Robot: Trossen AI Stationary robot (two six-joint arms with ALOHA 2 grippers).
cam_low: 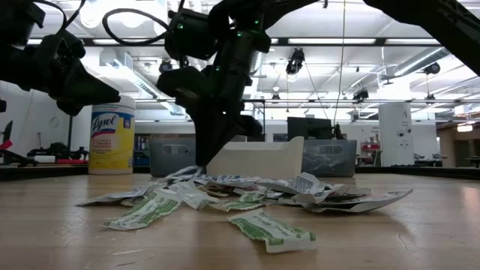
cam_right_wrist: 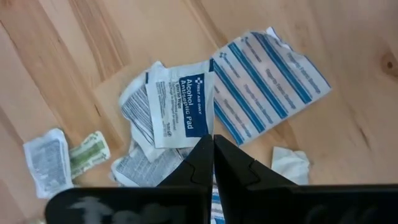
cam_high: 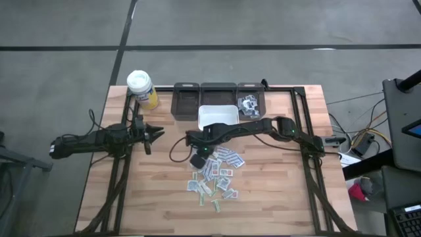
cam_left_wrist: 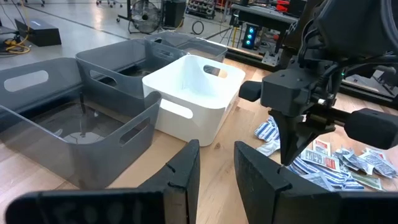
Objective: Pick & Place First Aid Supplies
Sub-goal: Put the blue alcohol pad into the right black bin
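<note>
Low view, nearest the camera: a green-printed strip lies alone on the wooden table, and just behind it the first aid supplies spread in a loose heap of white, blue and green packets. The right gripper comes down from above onto the heap's left part, its dark fingers pressed together at the tips. From the right wrist the two fingers meet with no gap, directly over an alcohol-wipe packet with a blue label and beside a blue-striped bandage packet; whether anything is pinched between the tips cannot be told.

Behind the heap stands a white bin, and behind that a row of grey bins. From above, the white bin sits just beyond the pile, touching the front of the three dark bins along the table's far edge; the rightmost one holds some packets.

Off to the left, the left gripper hovers well apart from the pile, its fingers parted with a clear gap and holding nothing. At the far left corner stands a white-capped yellow wipes canister.
</note>
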